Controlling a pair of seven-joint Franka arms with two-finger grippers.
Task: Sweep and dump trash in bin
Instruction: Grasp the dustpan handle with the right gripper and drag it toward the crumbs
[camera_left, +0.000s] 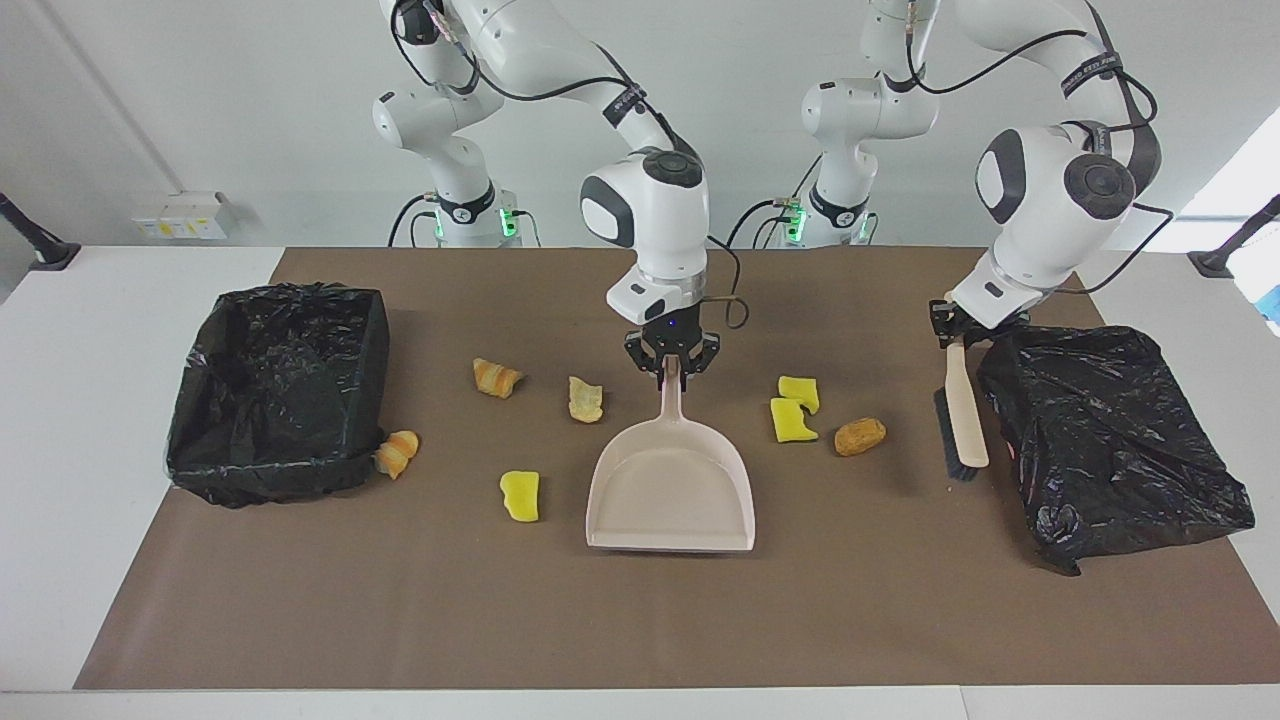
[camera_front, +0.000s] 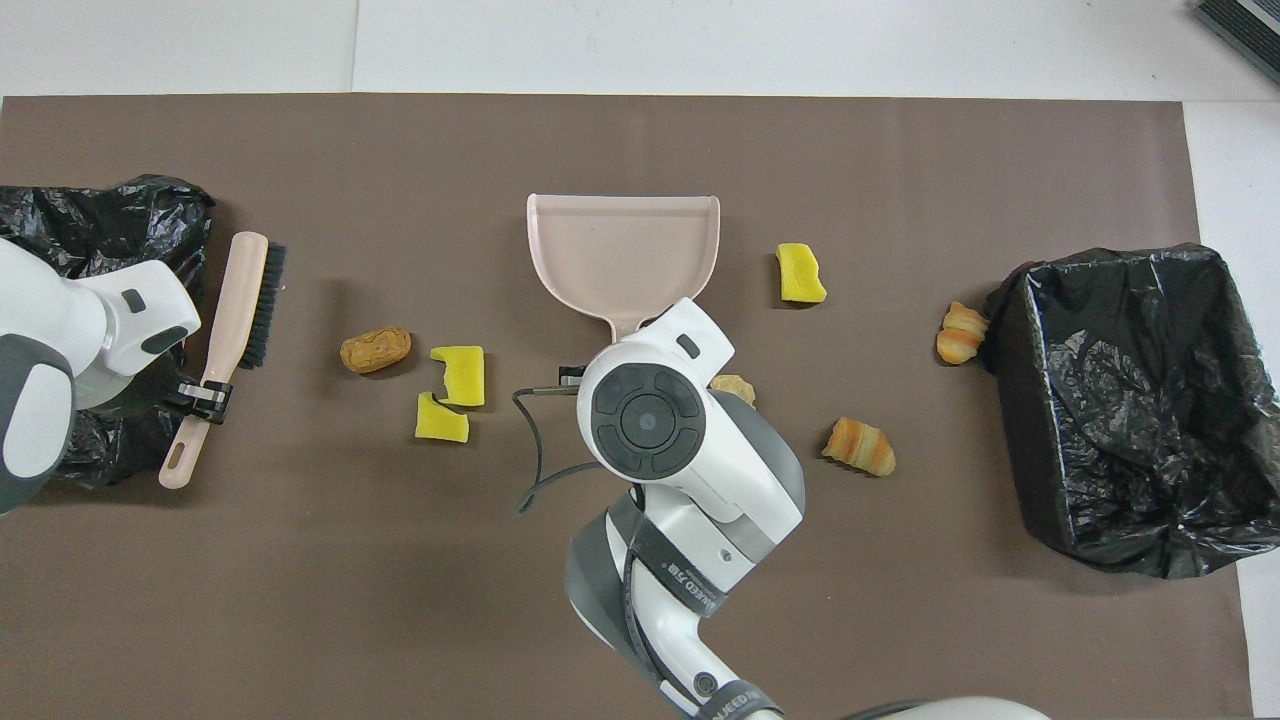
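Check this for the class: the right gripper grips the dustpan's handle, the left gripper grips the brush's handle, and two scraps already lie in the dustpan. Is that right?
Not quite. The dustpan is empty, as the overhead view shows; all the scraps lie on the brown mat. The rest holds: the right gripper grips the dustpan's handle and the left gripper grips the brush by its handle.

Both arms above the table, left tool (camera_left: 953, 337) and right tool (camera_left: 672, 372) clamped.

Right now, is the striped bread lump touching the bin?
Touching. Both views show the striped lump pressed against the bin's bottom corner with no mat showing between them.
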